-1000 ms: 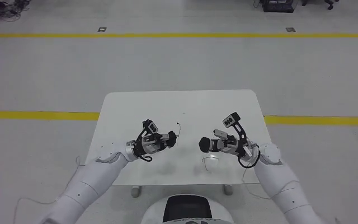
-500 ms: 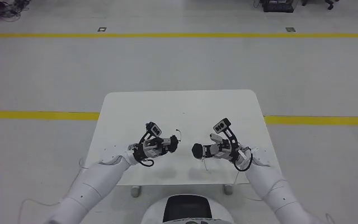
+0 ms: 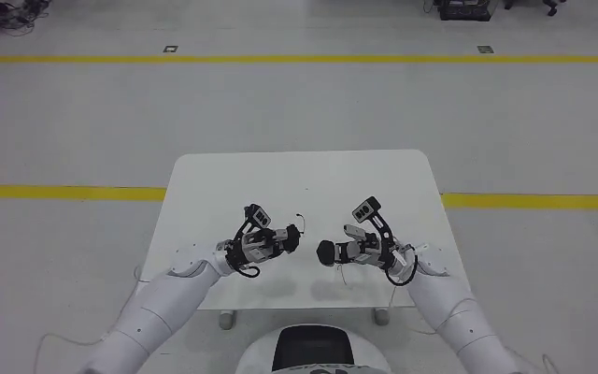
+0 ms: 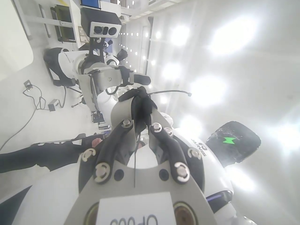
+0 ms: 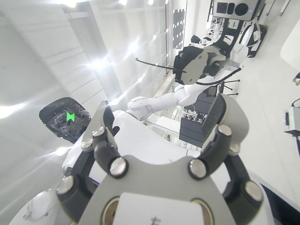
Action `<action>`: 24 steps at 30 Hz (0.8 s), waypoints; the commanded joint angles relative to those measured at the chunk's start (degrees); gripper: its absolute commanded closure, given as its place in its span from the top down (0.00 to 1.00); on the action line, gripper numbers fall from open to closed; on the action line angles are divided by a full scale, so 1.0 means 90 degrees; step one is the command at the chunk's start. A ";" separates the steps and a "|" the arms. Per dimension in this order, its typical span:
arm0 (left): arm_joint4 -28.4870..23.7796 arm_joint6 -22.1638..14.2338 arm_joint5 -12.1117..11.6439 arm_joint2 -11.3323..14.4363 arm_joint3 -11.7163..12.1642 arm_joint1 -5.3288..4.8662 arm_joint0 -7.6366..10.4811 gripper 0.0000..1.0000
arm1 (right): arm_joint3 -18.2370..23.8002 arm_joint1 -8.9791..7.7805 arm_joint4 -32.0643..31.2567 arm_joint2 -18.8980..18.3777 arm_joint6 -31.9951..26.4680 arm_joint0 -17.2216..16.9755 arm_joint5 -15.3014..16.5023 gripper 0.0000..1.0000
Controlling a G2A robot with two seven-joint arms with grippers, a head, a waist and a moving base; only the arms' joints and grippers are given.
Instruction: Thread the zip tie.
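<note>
From the top view, the left gripper [image 3: 288, 238] is pinching the black zip tie [image 4: 170, 91] mid-frame over the table [image 3: 234, 178], tail poking free. The right gripper [image 3: 325, 252] is hovering open and empty just beside it, so the threading looks yet to begin.

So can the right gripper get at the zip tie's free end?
Probably yes: the right gripper is open and faces the left gripper, whose zip tie tail sticks out with nothing between.
</note>
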State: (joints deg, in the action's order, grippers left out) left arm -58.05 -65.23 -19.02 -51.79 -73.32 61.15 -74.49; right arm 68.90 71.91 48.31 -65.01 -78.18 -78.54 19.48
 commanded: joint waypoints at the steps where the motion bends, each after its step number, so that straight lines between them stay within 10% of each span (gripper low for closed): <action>1: 0.0078 0.0013 -0.0052 -0.0020 0.0007 0.0007 -0.0013 0.00 | 0.0005 0.0015 0.0179 -0.0003 -0.0075 -0.0041 0.0000 1.00; 24: 0.0298 -0.0619 -0.0052 -0.0760 -0.0022 0.0376 -0.0385 0.00 | -0.0460 0.0240 0.0793 0.0385 -0.0162 0.0068 0.0000 1.00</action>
State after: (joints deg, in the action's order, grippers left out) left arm -55.35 -70.81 -19.48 -58.64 -73.52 64.53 -77.96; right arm 64.76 74.08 55.46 -61.54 -79.64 -77.92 19.48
